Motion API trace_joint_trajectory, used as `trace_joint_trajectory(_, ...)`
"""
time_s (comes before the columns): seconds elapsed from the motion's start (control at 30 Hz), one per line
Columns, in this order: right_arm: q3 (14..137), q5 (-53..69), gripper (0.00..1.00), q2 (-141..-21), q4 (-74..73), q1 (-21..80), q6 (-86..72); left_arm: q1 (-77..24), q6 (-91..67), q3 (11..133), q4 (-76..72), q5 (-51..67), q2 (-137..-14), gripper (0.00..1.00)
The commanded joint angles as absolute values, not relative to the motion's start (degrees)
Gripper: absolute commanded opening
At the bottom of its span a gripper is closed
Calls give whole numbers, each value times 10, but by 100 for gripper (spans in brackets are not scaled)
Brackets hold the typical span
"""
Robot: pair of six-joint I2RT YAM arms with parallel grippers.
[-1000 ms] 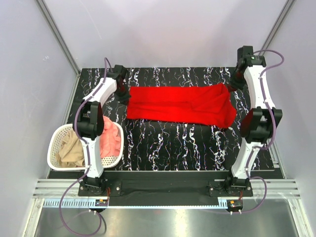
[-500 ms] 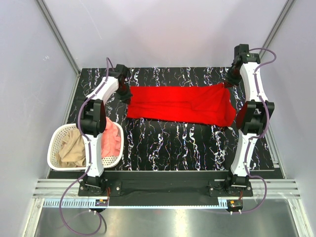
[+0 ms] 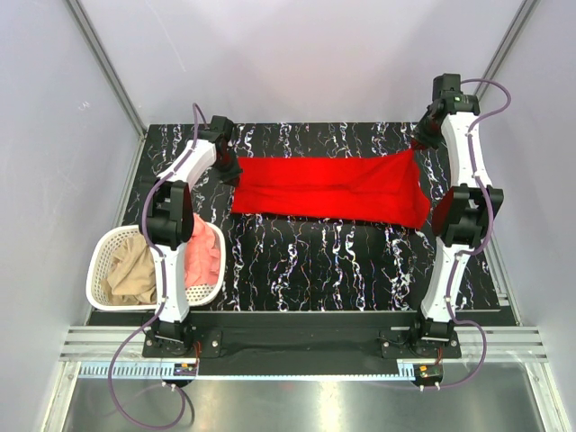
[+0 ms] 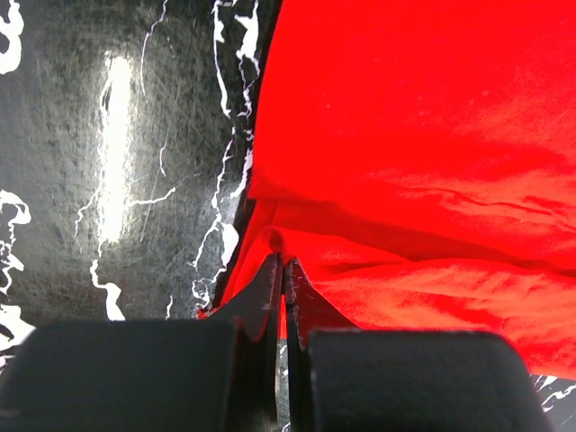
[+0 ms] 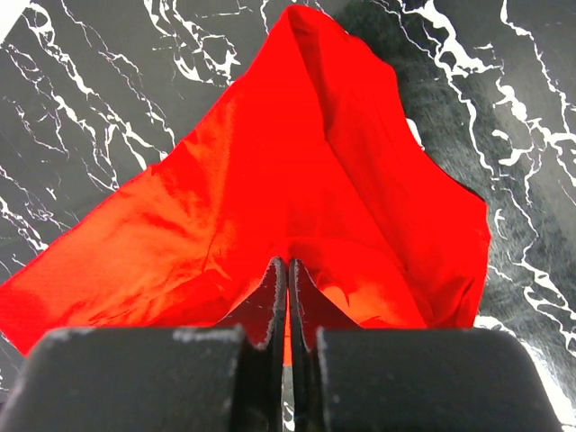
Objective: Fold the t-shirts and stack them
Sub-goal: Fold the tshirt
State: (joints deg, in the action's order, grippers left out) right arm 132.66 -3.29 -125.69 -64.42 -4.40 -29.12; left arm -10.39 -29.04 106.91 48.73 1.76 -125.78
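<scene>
I am pinching the soft, bright red t-shirt (image 3: pixel 328 189) by its end edges, left gripper (image 4: pixel 281 270) and right gripper (image 5: pixel 288 270) both clenched on cloth; it is lying across the far surface (image 3: pixel 306 256).

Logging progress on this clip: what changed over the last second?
The right end effector, shut on the red t-shirt, drew its corner toward the far right, pulling it into a peak. The left end effector stays clamped on the opposite edge; basket unchanged.
</scene>
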Motion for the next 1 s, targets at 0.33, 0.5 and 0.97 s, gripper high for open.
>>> trace_joint_trajectory(0.33,1373,-3,0,-1296,-611,-60,-290,-101,-310,1089,454,25,-1266,0)
trace_joint_trajectory(0.5,1390,-2,0,-1316,-612,-69,-294,-100,-312,1099,457,24,-1281,0)
trace_joint_trajectory(0.97,1411,25,0,-1326,-599,-78,-302,-97,-316,1071,429,-12,-1254,0)
